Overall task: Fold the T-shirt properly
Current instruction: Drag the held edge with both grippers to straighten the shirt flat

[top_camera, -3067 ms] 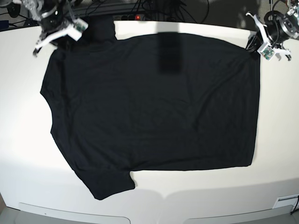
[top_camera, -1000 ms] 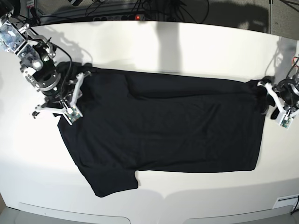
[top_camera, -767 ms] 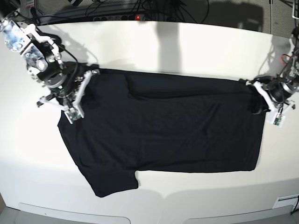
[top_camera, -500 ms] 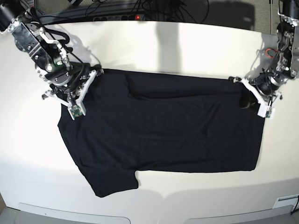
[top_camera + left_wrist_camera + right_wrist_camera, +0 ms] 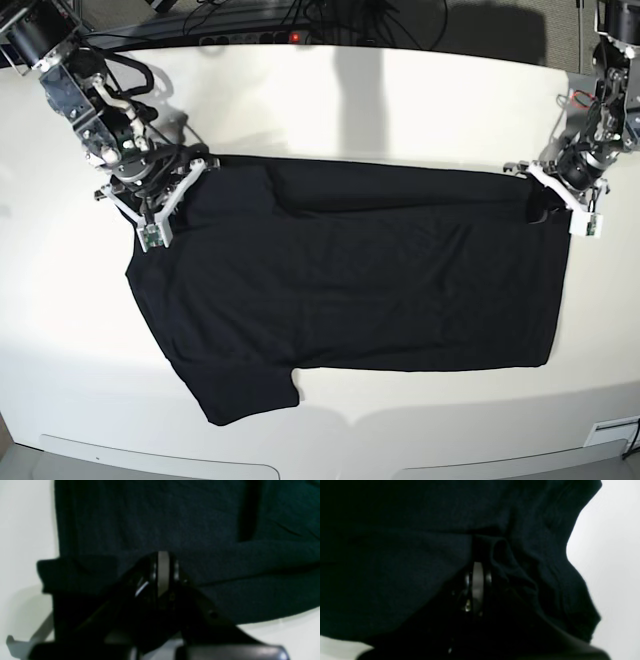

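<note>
The black T-shirt [image 5: 360, 270] lies flat on the white table [image 5: 380, 100], plain side up, with its far edge folded over into a straight crease. My right gripper [image 5: 178, 192] sits at the crease's left end by the sleeve. In the right wrist view its jaws [image 5: 477, 566] are shut, and the T-shirt [image 5: 395, 542] puckers around the tip. My left gripper [image 5: 548, 195] is at the crease's right end. The left wrist view shows it [image 5: 163, 557] shut against the T-shirt [image 5: 175, 517], beside a slightly raised flap.
A power strip with cables [image 5: 290, 38] runs along the table's back edge. Grey panels [image 5: 160, 455] line the front edge. Bare tabletop surrounds the shirt on all sides.
The far edge of the shirt was folded over towards the front. Within the last second both grippers went from open to shut and swung to the two ends of the crease.
</note>
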### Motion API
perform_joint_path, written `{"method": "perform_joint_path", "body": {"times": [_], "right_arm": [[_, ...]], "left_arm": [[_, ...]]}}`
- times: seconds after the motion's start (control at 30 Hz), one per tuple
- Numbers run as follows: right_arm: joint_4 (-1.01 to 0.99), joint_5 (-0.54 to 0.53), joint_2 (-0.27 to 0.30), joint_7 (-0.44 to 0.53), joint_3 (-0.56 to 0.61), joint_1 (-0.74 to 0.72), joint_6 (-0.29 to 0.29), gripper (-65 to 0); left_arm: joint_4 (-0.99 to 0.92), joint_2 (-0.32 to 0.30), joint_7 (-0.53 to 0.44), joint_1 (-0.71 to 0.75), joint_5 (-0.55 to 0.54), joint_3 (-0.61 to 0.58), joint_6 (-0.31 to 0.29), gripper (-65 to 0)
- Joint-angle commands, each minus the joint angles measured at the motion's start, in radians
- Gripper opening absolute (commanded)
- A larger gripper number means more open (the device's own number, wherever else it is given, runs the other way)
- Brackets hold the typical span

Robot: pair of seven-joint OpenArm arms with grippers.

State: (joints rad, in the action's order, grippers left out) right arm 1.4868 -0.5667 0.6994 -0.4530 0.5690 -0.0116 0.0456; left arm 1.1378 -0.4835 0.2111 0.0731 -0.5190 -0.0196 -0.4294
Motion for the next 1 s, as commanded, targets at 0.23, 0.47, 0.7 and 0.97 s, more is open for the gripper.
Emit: {"method": "perform_joint_path", "body": {"times": [0.23, 0.47, 0.7, 0.97], "right_arm": [[-0.004, -0.001, -0.012, -0.024, -0.021, 0.102, -0.073, -65.0], [0.111, 0.044, -0.012, 0.005, -0.2, 0.323, -0.085, -65.0], [0.188, 0.075, -0.013, 0.027, -0.379, 0.521, -0.151, -65.0], [0.298, 0.175, -0.049, 0.039, -0.481, 0.647, -0.152, -65.0]], "left_arm": [[-0.003, -0.013, 0.041, 0.108, 0.02, 0.006, -0.039, -65.0], [0.096, -0.013, 0.034, 0.229, 0.021, 0.006, -0.039, -65.0], [0.269, -0.013, 0.042, 0.379, 0.05, 0.077, -0.039, -65.0], [0.444, -0.013, 0.05, 0.473, 0.078, 0.185, -0.039, -65.0]]}}
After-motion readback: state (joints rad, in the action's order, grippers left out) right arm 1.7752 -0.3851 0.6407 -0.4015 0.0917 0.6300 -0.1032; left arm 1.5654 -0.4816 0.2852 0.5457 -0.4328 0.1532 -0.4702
